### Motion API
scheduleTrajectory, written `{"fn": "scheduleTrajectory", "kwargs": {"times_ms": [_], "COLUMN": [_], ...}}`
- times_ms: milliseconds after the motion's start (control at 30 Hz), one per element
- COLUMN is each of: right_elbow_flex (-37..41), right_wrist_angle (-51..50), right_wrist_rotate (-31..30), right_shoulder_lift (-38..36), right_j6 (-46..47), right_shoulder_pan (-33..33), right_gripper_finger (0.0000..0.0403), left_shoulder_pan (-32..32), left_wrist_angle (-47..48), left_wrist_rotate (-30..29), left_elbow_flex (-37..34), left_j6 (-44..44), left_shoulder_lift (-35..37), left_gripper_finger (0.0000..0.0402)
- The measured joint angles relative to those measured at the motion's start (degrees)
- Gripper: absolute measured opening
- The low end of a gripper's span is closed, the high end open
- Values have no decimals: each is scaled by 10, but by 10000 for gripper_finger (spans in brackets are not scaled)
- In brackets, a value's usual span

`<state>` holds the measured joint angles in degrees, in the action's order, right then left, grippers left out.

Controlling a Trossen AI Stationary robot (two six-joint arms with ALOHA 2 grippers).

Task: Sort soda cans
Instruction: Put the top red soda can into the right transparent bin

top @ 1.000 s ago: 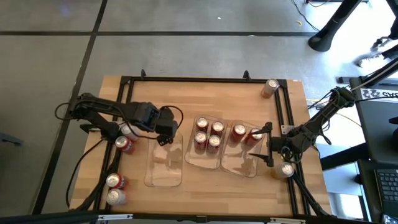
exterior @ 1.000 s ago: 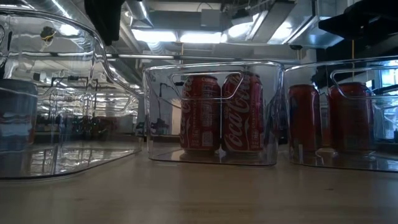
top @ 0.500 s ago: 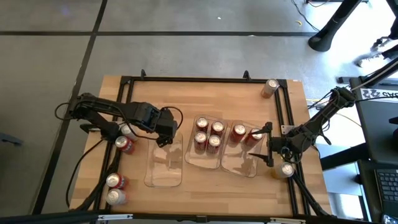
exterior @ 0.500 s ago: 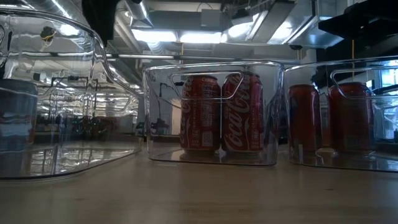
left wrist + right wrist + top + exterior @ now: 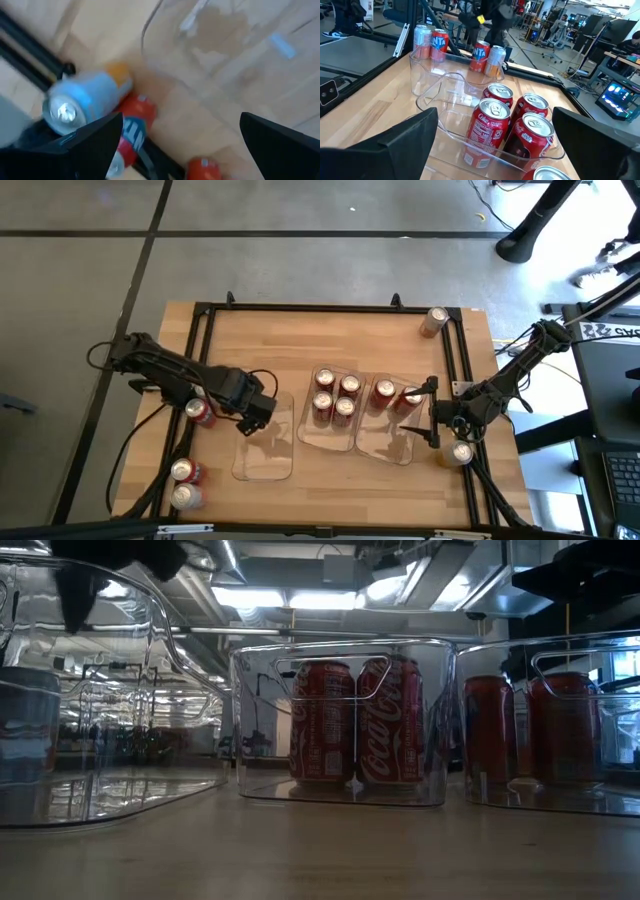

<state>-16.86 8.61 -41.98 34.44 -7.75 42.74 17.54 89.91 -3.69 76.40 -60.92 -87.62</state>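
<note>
Blur smears cans [image 5: 90, 102] past the wide-open left gripper [image 5: 177, 145]; right gripper [image 5: 492, 150] equally wide.

Left gripper [image 5: 247, 423] hangs low at mid-left of the bench, fingers spread wide; right gripper [image 5: 418, 416] reaches in from the right side, fingers spread wide too

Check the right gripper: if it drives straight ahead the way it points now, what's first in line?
Probably the red cans in the middle clear tray, directly ahead of the open right gripper; depth is hard to judge.
</note>
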Motion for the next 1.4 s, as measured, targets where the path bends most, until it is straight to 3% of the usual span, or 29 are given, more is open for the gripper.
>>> {"fn": "scheduleTrajectory", "kwargs": {"times_ms": [433,1000,1200,1400], "right_elbow_flex": [0,0,0,0], "right_wrist_angle": [2,3,3,2], "right_wrist_rotate": [0,0,0,0], "right_shoulder_lift": [0,0,0,0], "right_j6": [0,-2,-2,-2], "right_shoulder_pan": [0,0,0,0], "right_gripper_finger": [390,390,390,390], "left_shoulder_pan": [9,9,22,46], "left_wrist_angle": [1,1,1,1], "left_wrist_rotate": [110,64,64,64], "left_elbow_flex": [-128,-151,-151,-151], "left_j6": [18,194,208,165], "left_shoulder_lift": [0,0,0,0], "left_gripper_finger": [388,388,388,388]}}
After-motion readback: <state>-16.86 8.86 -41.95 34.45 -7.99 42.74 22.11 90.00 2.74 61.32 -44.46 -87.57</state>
